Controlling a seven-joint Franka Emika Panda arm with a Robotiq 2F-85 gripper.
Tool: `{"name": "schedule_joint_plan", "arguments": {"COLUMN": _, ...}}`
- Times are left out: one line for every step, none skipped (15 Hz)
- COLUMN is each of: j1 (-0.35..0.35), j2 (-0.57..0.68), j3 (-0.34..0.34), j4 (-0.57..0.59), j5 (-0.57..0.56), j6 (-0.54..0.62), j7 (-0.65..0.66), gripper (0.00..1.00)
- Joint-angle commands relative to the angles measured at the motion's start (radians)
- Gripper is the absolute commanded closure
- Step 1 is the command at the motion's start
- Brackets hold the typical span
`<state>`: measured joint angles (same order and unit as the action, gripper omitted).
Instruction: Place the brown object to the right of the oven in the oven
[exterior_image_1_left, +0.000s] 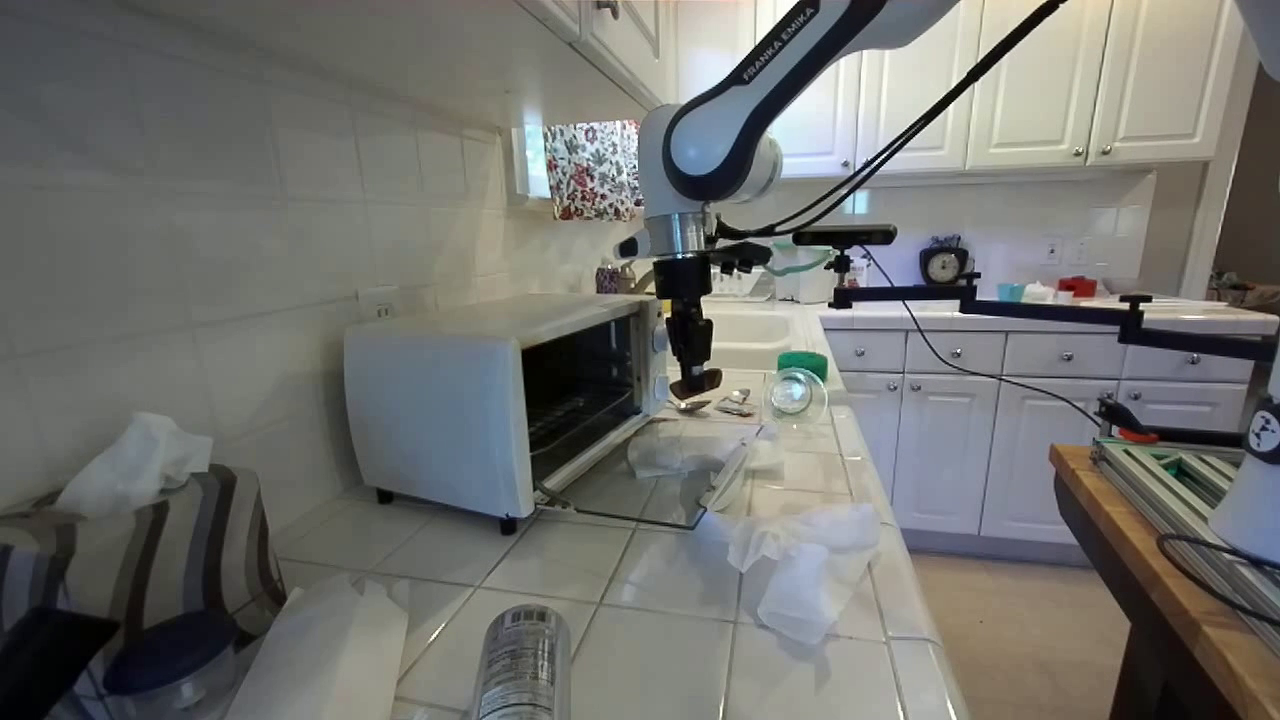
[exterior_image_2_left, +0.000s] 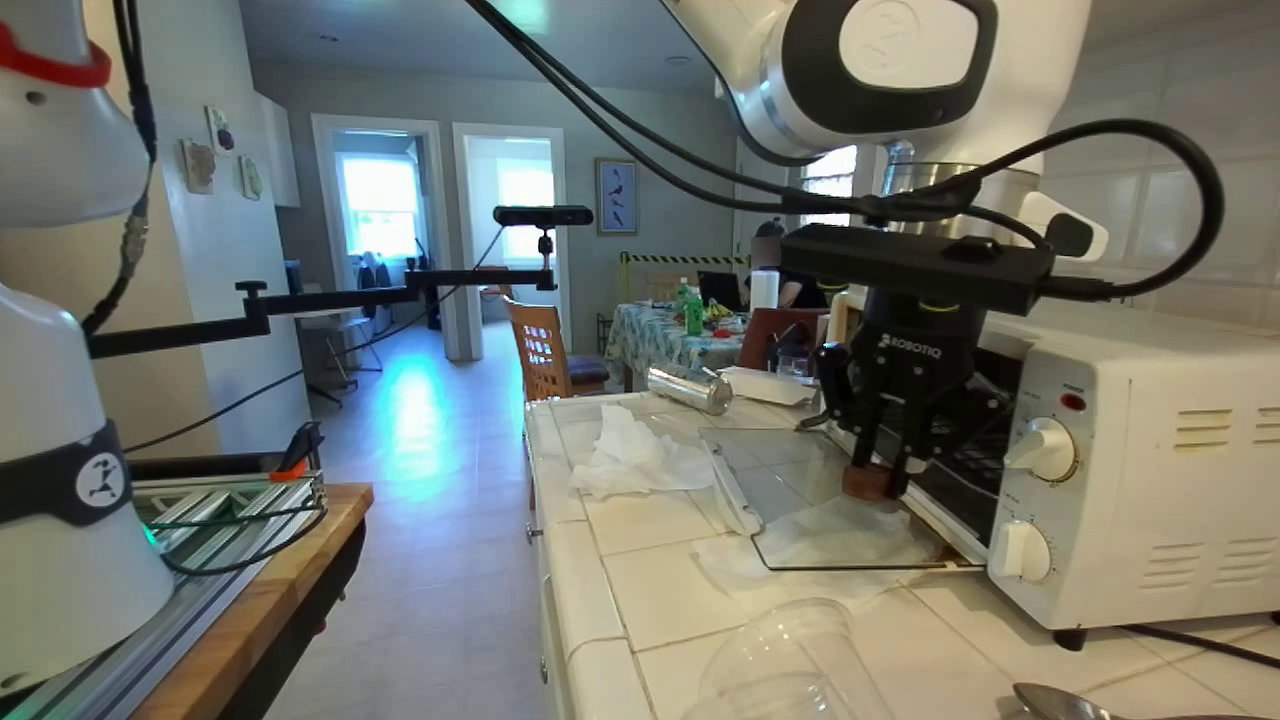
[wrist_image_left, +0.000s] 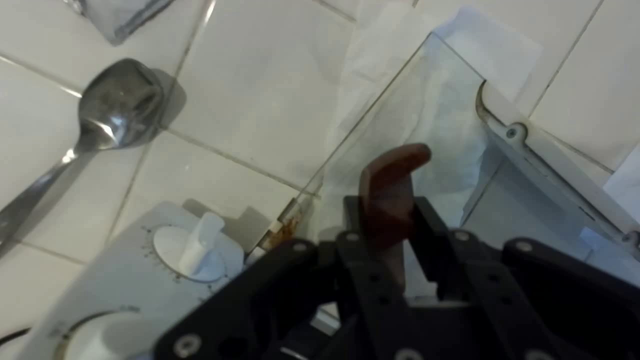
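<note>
The brown object (exterior_image_1_left: 697, 384) is pinched between the fingers of my gripper (wrist_image_left: 388, 210), its curved end sticking out past the tips in the wrist view. In an exterior view the brown object (exterior_image_2_left: 868, 482) hangs beneath the black gripper (exterior_image_2_left: 888, 455), over the lowered glass door. The white oven (exterior_image_1_left: 435, 420) stands against the tiled wall with its door (exterior_image_2_left: 785, 485) folded down and its dark inside exposed. My gripper is outside the opening, close to the side with the knobs (wrist_image_left: 192, 252). Part of the opening is hidden behind the gripper in an exterior view.
Crumpled paper (exterior_image_1_left: 805, 570) lies on the counter by the door. A clear container (exterior_image_1_left: 797, 395) and a spoon (wrist_image_left: 120, 105) lie past the knob side. A metal can (exterior_image_2_left: 690, 388) and a striped tissue box (exterior_image_1_left: 190, 540) are at the opposite end. Cupboards (exterior_image_1_left: 620, 45) overhang the oven.
</note>
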<state>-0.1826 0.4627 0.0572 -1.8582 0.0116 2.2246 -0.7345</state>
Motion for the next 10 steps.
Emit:
{"name": "schedule_joint_plan", "arguments": {"j1": 0.024, "j2": 0.001, "j3": -0.009, "j4": -0.034, "j5": -0.007, "j6": 0.080, "j7": 0.027, "gripper": 0.93}}
{"name": "schedule_joint_plan", "arguments": {"j1": 0.026, "j2": 0.002, "j3": -0.006, "j4": -0.039, "j5": -0.001, "j6": 0.098, "j7": 0.031, "gripper": 0.93}}
{"name": "schedule_joint_plan", "arguments": {"j1": 0.027, "j2": 0.005, "j3": -0.003, "j4": -0.047, "j5": 0.006, "j6": 0.125, "j7": 0.036, "gripper": 0.93}}
{"name": "schedule_joint_plan", "arguments": {"j1": 0.029, "j2": 0.003, "j3": 0.000, "j4": -0.054, "j5": 0.012, "j6": 0.143, "j7": 0.044, "gripper": 0.93}}
{"name": "schedule_joint_plan", "arguments": {"j1": 0.029, "j2": 0.005, "j3": 0.003, "j4": -0.063, "j5": 0.019, "j6": 0.174, "j7": 0.053, "gripper": 0.93}}
{"name": "schedule_joint_plan", "arguments": {"j1": 0.027, "j2": 0.001, "j3": 0.009, "j4": -0.073, "j5": 0.030, "j6": 0.204, "j7": 0.062, "gripper": 0.93}}
{"name": "schedule_joint_plan", "arguments": {"j1": 0.021, "j2": -0.001, "j3": 0.019, "j4": -0.083, "j5": 0.046, "j6": 0.232, "j7": 0.064, "gripper": 0.93}}
{"name": "schedule_joint_plan", "arguments": {"j1": 0.018, "j2": -0.004, "j3": 0.026, "j4": -0.092, "j5": 0.059, "j6": 0.266, "j7": 0.066, "gripper": 0.93}}
{"name": "schedule_joint_plan", "arguments": {"j1": 0.011, "j2": -0.006, "j3": 0.040, "j4": -0.096, "j5": 0.081, "j6": 0.281, "j7": 0.057, "gripper": 0.93}}
{"name": "schedule_joint_plan", "arguments": {"j1": 0.009, "j2": -0.008, "j3": 0.048, "j4": -0.095, "j5": 0.095, "j6": 0.263, "j7": 0.053, "gripper": 0.93}}
